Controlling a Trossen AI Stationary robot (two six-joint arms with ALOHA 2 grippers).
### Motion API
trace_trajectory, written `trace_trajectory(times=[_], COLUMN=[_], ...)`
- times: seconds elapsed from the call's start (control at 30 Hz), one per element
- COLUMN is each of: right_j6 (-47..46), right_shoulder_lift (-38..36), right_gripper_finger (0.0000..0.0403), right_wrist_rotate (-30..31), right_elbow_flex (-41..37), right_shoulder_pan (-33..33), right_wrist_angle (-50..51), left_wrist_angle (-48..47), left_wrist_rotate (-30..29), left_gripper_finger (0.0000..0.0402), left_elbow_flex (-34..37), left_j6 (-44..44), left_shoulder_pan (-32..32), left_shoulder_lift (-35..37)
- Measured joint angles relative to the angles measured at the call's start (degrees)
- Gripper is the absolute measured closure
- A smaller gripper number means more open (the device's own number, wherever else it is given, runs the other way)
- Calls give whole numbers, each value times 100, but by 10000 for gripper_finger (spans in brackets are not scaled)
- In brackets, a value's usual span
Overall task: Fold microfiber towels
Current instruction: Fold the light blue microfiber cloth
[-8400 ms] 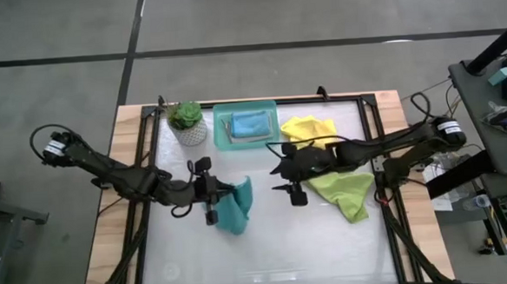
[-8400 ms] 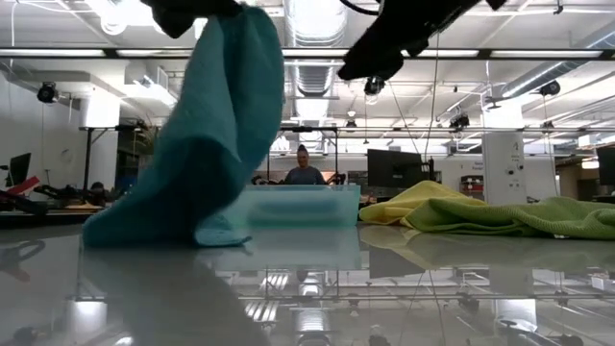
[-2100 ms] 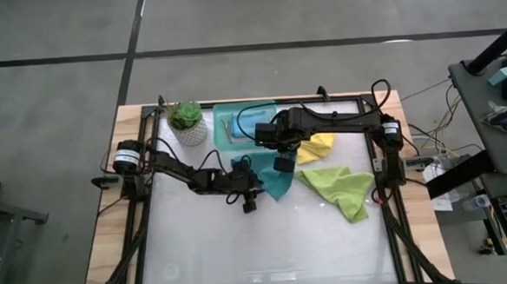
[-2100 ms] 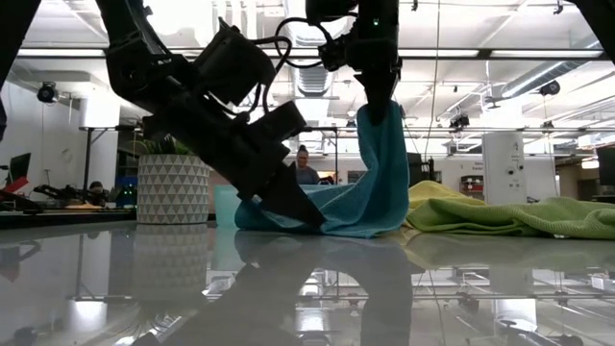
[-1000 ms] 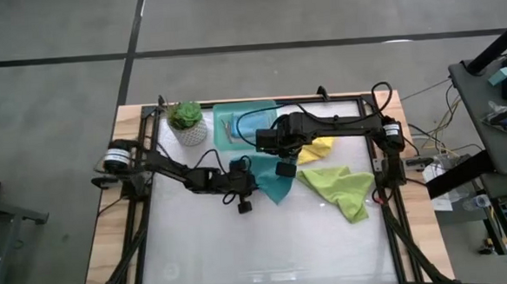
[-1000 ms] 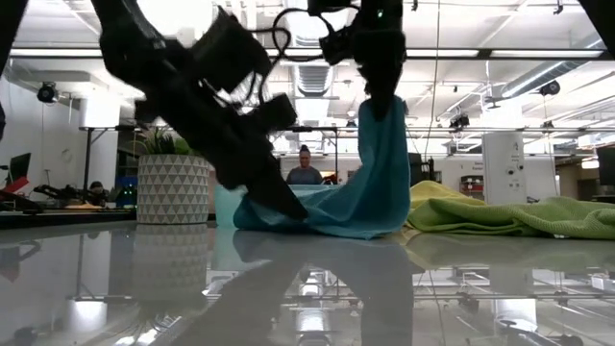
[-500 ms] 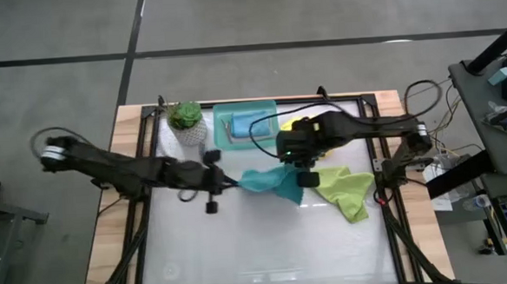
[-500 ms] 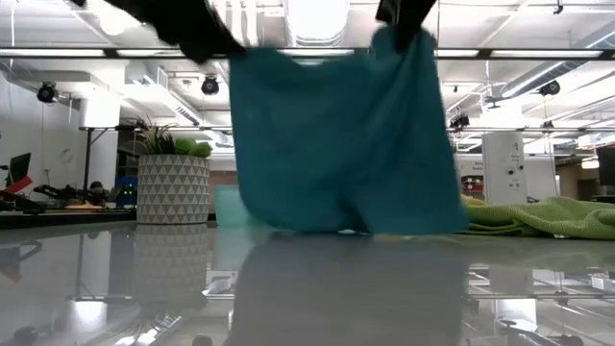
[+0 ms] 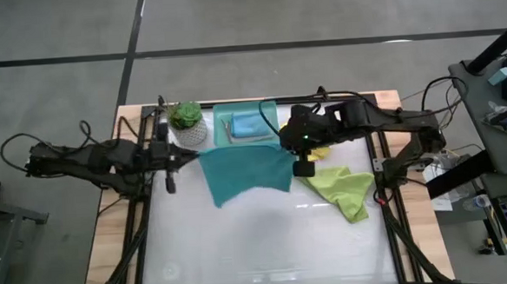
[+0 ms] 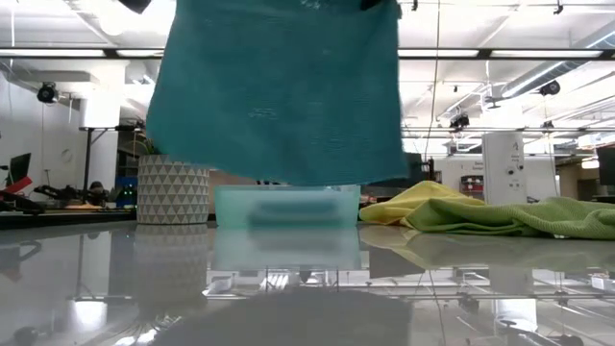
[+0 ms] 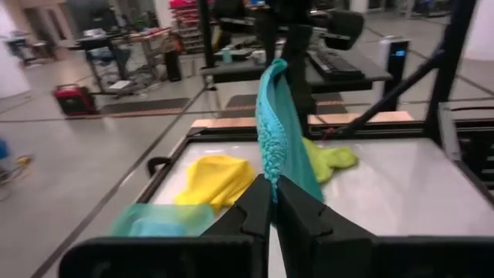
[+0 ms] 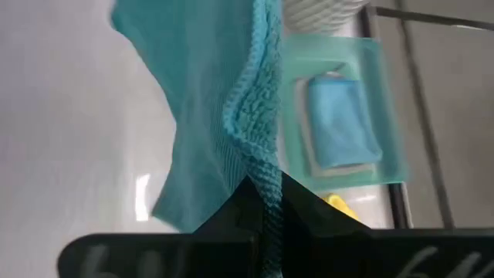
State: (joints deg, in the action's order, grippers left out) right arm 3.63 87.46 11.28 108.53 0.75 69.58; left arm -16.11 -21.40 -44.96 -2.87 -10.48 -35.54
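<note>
A soft teal-blue square microfiber towel (image 9: pixel 245 171) hangs stretched at frame centre above the white counter (image 9: pixel 268 246), a corner pinched by each of the left end effector (image 9: pixel 187 154) and right end effector (image 9: pixel 291 146). Too much tension could pull a corner free.

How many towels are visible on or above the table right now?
4: a teal towel held stretched above the table between both arms, a blue towel folded in the tray, a yellow towel and a green towel right of them. More may be hidden.
</note>
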Motion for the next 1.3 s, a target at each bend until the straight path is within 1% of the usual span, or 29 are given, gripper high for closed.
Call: trace_trajectory(times=[0.1, 0.23, 0.3, 0.4, 0.47, 0.53, 0.63, 0.7, 0.8, 0.9, 1.0, 1.17, 1.3], right_j6=[73, 150, 173, 46, -186, -426, -626, -793, -1062, -1397, -1694, -2091, -2399], right_shoulder_lift=[181, 435, 516, 623, 651, 651, 651, 651, 651, 651, 651, 644, 644], right_gripper_finger=[394, 394, 394, 394, 394, 394, 394, 394, 394, 394, 394, 394, 394], right_wrist_rotate=[227, 935, 899, 383, -3, -316, -528, -654, -1137, -1588, -1948, -2506, -3023], right_elbow_flex=[0, -7, -7, -25, -154, -407, -877, -1241, -1787, -2310, -2751, -3256, -3662], right_shoulder_pan=[-44, -39, -37, 36, 146, 279, 522, 725, 1050, 1355, 1575, 1716, 1737], right_wrist_angle=[-92, -420, -395, -252, -253, -361, -496, -607, -933, -1410, -1935, -2624, -3376], left_wrist_angle=[-226, -516, -748, -1162, -1371, -1367, -1117, -929, -725, -8, 505, 1317, 1697], left_wrist_rotate=[-178, -210, -57, 529, 738, 950, 1457, 1531, 1536, 1543, 1649, 1691, 1836], left_gripper_finger=[402, 402, 402, 402, 402, 402, 402, 401, 401, 401, 401, 401, 401], left_elbow_flex=[1, 2, 2, 29, 63, 173, 401, 506, 634, 748, 832, 789, 648], left_j6=[-48, -282, -274, 66, 385, 544, 659, 937, 1324, 1760, 2221, 3151, 3507], left_shoulder_pan=[1, 0, -15, -65, -129, -230, -501, -730, -1115, -1523, -1866, -2305, -2553], left_shoulder_lift=[161, 228, 230, 223, 175, 31, -191, -443, -968, -1507, -2220, -3314, -4126])
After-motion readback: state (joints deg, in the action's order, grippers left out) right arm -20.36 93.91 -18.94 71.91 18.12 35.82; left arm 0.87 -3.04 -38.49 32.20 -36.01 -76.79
